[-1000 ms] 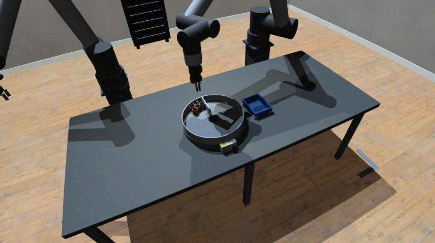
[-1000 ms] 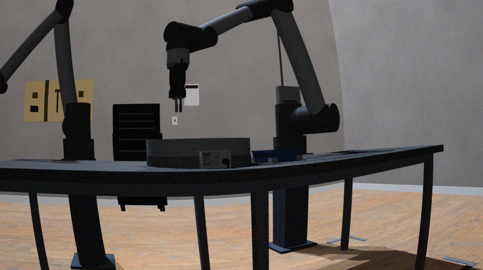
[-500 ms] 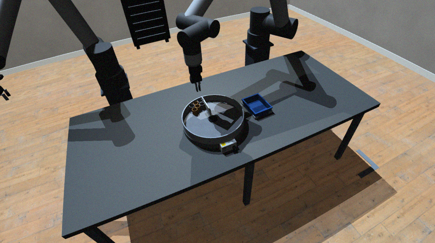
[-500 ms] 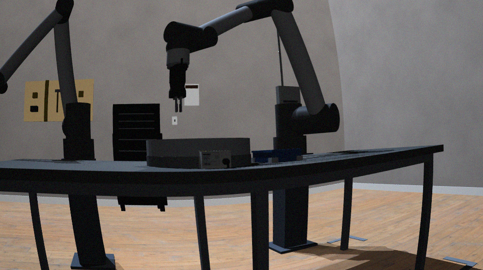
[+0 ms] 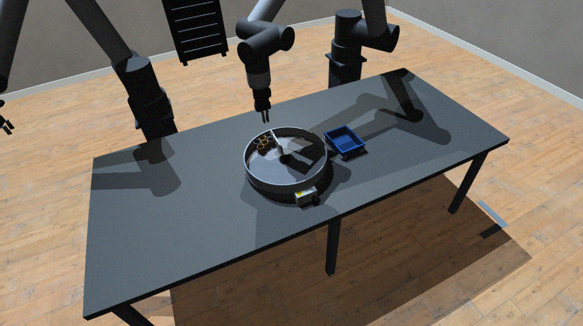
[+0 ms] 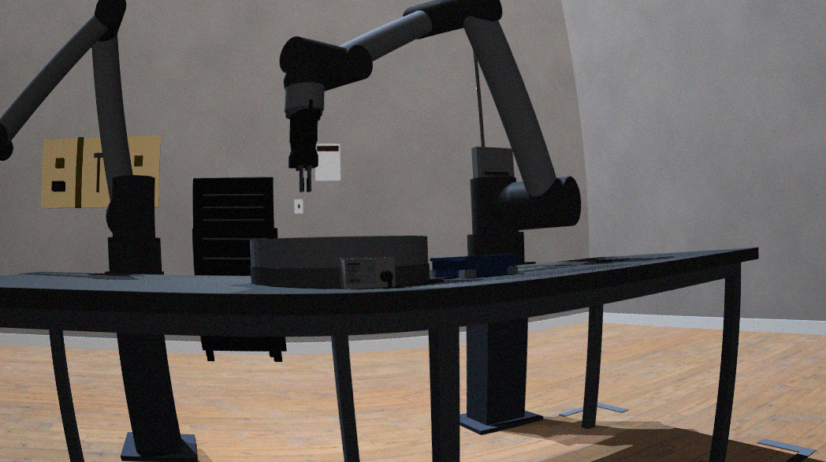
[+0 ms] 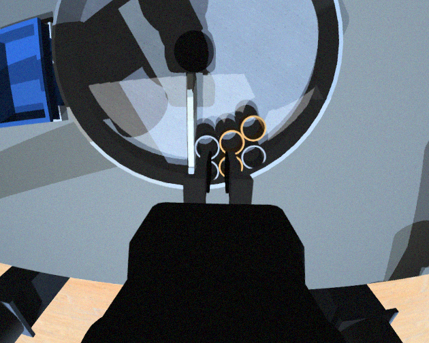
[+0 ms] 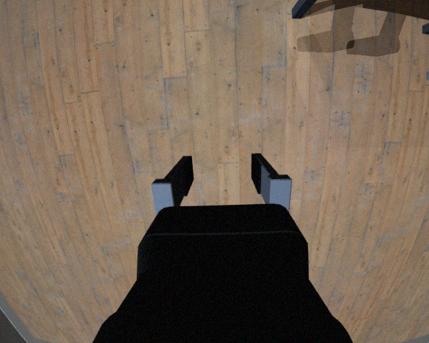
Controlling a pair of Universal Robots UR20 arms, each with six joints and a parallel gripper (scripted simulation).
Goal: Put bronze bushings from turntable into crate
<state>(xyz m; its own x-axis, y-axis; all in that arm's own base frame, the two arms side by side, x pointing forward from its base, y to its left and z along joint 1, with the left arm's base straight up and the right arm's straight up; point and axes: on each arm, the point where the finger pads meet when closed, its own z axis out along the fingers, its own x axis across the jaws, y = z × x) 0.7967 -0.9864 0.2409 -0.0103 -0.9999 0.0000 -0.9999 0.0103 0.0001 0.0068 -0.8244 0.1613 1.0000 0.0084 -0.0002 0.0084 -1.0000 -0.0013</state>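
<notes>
Fingers slightly apart on the left gripper (image 5: 265,117) (image 6: 305,179) (image 7: 217,171), nothing between them, pointing down above the turntable (image 5: 283,187) (image 6: 338,251) (image 7: 334,73) at centre frame! Three bronze bushings (image 5: 260,148) (image 7: 252,140) and three steel bushings (image 5: 271,141) (image 7: 196,151) cluster upright inside, all on one side of the pale divider (image 5: 277,142) (image 7: 191,128). Over at the top view's left edge, the right gripper (image 5: 8,125) (image 8: 221,167) has its fingers wide apart, holding nothing, above the floor. And the blue crate (image 5: 350,148) (image 6: 472,265) (image 7: 46,73)? Right of the turntable in the top view, on the table (image 5: 172,219) (image 6: 183,301) (image 7: 385,110), no bushings inside, seemingly level, though the dim exterior view makes that hard to judge.
</notes>
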